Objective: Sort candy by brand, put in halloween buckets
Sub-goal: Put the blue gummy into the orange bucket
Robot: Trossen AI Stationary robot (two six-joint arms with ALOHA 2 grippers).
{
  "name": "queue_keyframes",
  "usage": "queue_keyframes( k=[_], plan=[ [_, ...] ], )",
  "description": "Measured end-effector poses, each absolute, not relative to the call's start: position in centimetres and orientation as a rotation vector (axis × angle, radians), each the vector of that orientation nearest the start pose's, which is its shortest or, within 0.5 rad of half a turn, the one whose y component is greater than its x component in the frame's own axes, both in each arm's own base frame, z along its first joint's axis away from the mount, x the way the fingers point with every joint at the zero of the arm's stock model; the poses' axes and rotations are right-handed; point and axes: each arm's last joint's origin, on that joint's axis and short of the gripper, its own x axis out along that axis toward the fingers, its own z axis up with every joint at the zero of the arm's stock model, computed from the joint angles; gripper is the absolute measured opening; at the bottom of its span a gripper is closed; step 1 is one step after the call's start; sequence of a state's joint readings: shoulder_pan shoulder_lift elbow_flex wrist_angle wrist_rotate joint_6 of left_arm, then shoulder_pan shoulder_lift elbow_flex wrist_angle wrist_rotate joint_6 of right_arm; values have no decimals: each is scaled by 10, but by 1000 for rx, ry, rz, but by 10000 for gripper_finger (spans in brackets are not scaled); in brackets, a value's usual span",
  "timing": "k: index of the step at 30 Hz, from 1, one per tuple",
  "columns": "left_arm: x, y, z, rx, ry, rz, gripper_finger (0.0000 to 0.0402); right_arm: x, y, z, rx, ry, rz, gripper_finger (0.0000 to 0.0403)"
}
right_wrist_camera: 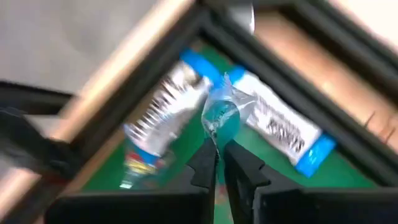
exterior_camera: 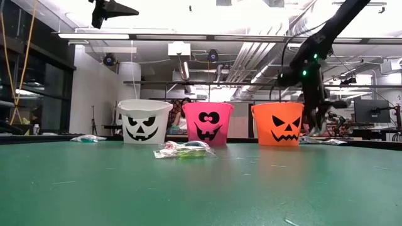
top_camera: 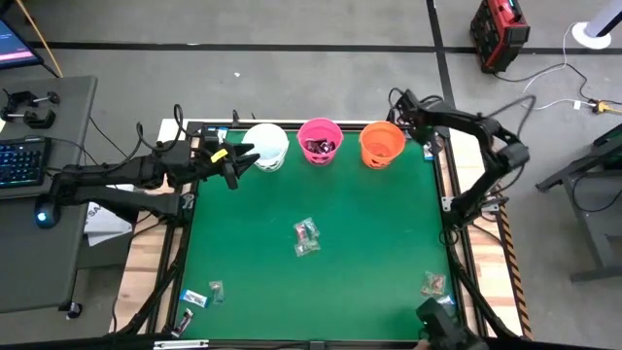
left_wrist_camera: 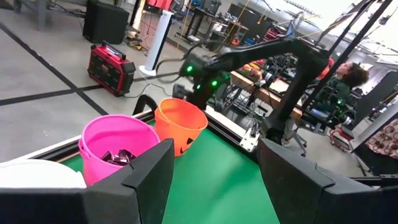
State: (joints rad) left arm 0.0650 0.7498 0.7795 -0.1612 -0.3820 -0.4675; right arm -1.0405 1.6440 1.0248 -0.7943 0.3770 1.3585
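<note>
Three halloween buckets stand in a row at the table's far edge: white, pink and orange. My right gripper points down at the far right corner, just right of the orange bucket, and is shut on a small teal-clear candy. Two blue-ended candy bars lie flat on the green mat beside it. My left gripper hovers open beside the white bucket, high above the table, with nothing between its fingers. My right gripper pinches the teal-clear candy between its two fingertips, by the wrapper's lower edge. The fingers come slanting down from above. Only the wrapper's edge sits at the fingertips. Whether the candy is clear of the mat I cannot tell.
More candy lies mid-table, at the near left and at the near right. The pink bucket holds dark wrapped sweets. The black frame rail borders the corner where my right gripper works.
</note>
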Motion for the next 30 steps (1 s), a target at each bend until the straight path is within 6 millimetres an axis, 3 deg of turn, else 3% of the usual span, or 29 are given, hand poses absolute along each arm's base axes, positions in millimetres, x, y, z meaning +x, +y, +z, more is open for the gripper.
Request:
queue_keyframes(
  k=[7,11,16,23,26,30],
  plan=[
    [163,21,338,-438,24,468,220,133,-245,240,1238,177,-1843,4],
    [163,21,338,-438,24,468,220,144,-226,265,1154,253,-1582,2],
    [163,21,338,-438,24,469,220,167,-196,269,1140,442,-1336,2],
    [163,21,338,-438,24,468,220,188,-180,266,1049,478,-1337,6],
    [163,21,338,-440,24,468,220,191,-180,262,1086,516,-1284,30],
    [163,21,338,-441,24,468,220,198,-172,261,1086,578,-1173,93]
  ],
)
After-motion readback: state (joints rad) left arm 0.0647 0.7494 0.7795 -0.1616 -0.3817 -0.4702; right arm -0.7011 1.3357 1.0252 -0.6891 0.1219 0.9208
